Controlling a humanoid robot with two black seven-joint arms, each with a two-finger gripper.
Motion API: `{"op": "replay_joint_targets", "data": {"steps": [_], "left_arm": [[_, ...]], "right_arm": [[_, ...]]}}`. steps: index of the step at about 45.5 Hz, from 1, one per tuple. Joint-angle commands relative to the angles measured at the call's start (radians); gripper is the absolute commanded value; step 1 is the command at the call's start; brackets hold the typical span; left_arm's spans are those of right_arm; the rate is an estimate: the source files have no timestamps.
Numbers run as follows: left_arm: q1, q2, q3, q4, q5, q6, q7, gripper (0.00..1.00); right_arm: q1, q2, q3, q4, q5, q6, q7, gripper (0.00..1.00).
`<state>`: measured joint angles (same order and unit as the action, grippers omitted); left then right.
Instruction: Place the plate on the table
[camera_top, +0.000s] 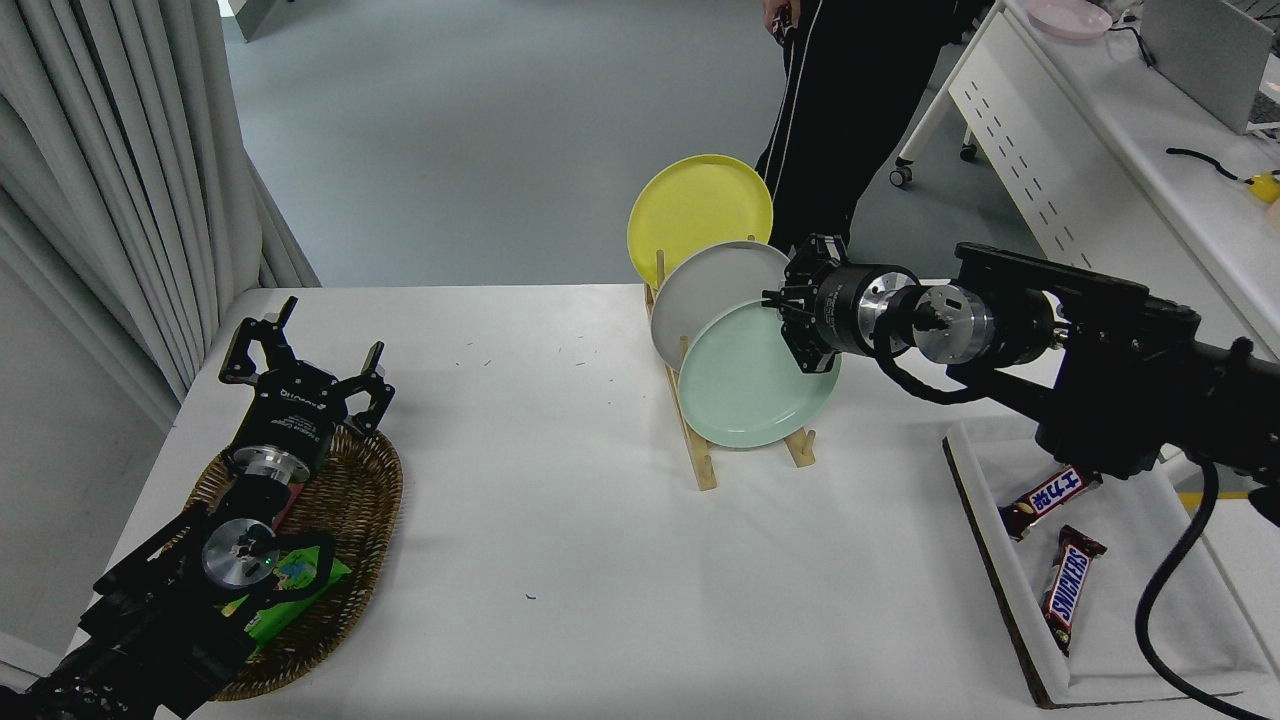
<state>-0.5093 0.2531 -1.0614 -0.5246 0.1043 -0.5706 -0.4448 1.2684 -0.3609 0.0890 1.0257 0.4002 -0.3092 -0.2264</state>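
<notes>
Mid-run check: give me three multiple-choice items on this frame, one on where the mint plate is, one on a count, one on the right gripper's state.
1. Where is the mint-green plate?
A. flat on the table
B. at the near end of the wooden rack, in front of the grey plate
C. in the wicker basket

2. How many plates are at the rack?
A. two
B. three
C. four

3. What is the right gripper doing?
A. clamped on the mint-green plate's right rim
B. open above the candy tray
C. parked by the basket

Answers: 1 B, it is being lifted off the rack's near pegs. 2 B, yellow plate, grey, mint. 3 A, the fingers meet on the rim; the left gripper is parked over the basket.
</notes>
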Motion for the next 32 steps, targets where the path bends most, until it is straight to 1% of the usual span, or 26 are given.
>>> {"op": "replay_joint_targets", "data": {"steps": [1, 6, 13, 19, 26, 32], "left_arm": [[0.0, 0.0, 0.0, 0.0, 0.0, 0.0, 0.0, 1.0], [0.0, 0.0, 0.0, 0.0, 0.0, 0.0, 0.0, 1.0], [0.0, 0.0, 0.0, 0.0, 0.0, 0.0, 0.0, 1.0], [0.0, 0.0, 0.0, 0.0, 0.0, 0.0, 0.0, 1.0], [0.0, 0.0, 0.0, 0.0, 0.0, 0.0, 0.0, 1.0], [0.0, 0.0, 0.0, 0.0, 0.0, 0.0, 0.0, 1.0]], "right_arm": [[-0.023, -0.015, 0.127, 0.053, 0.061, -0.039, -0.082, 0.0], [-0.023, -0.021, 0.14, 0.088, 0.135, -0.105, -0.091, 0.0], [-0.044, -0.044, 0.158, 0.143, 0.252, -0.166, -0.103, 0.0], [-0.079, -0.065, 0.204, 0.186, 0.379, -0.296, -0.105, 0.0], [-0.132, -0.072, 0.235, 0.206, 0.489, -0.471, -0.11, 0.0], [-0.185, -0.07, 0.256, 0.206, 0.552, -0.476, -0.111, 0.0]]}}
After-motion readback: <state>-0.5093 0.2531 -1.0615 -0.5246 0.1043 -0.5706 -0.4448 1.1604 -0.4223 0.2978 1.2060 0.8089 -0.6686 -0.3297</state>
